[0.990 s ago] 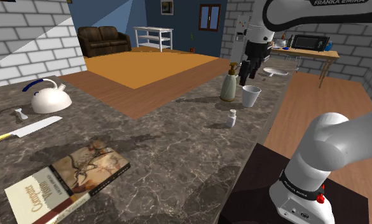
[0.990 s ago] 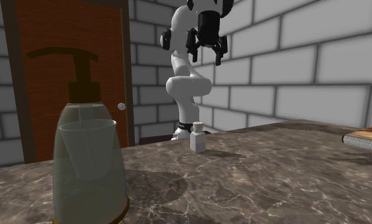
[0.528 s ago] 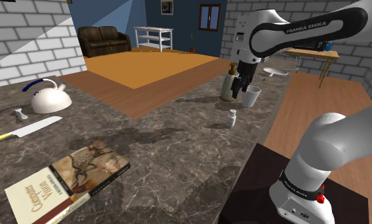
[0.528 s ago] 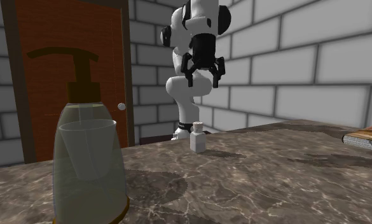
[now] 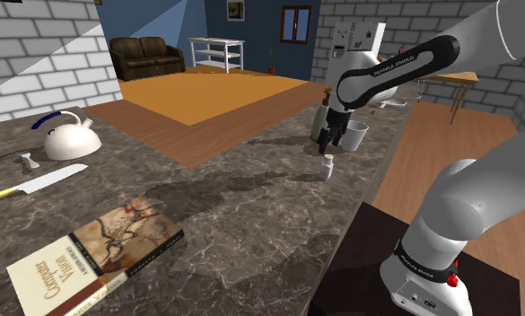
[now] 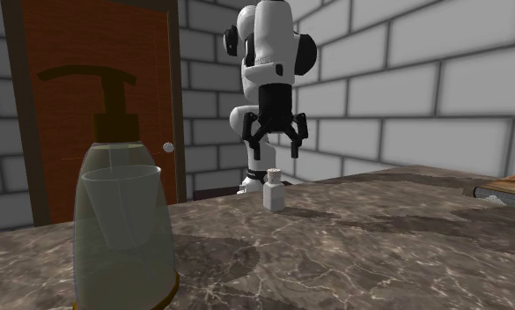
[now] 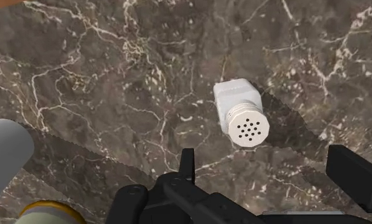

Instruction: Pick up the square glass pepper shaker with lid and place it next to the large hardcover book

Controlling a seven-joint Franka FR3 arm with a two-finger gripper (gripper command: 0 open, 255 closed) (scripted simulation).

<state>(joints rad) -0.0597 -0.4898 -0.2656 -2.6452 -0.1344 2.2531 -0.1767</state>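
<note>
shaker (image 5: 327, 167): 1, white, standing upright on the marble counter (image 5: 251, 206), well apart from the book (image 5: 94, 256).
gripper (image 6: 275, 157): hovering just above the shaker, fingers standing apart, pinching nothing.
wrist view: looking down onto the holed lid (image 7: 248, 129), sitting clear of both fingers (image 7: 355, 175).
shoulder view: showing 1 book, 1 kettle (image 5: 70, 136), 1 knife (image 5: 36, 184).
second exterior view: putting 1 soap dispenser (image 6: 114, 123) and 1 cup (image 6: 123, 238) up front.
</note>
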